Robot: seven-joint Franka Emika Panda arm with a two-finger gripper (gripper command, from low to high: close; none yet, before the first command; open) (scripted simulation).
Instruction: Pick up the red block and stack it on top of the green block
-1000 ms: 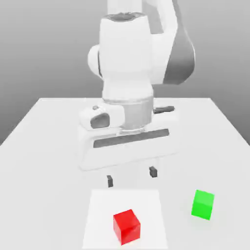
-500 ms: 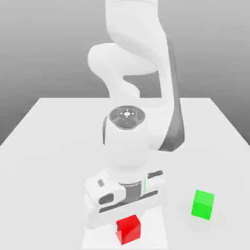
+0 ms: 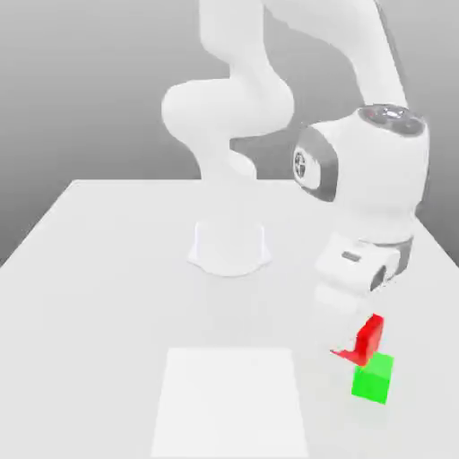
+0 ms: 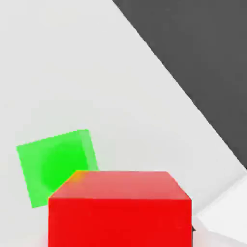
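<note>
A white square patch [image 3: 231,399] lies flat on the white surface [image 3: 108,269], at the exterior view's front centre. Behind it stands the arm's round white base [image 3: 229,246]. Toward the exterior view's right, the arm bends down over the blocks. Its fingers [image 3: 360,333] pinch the red block [image 3: 366,339] and hold it up in the air, tilted. The green block [image 3: 372,377] sits on the surface just under the red block, partly covered by it in the hand view.
</note>
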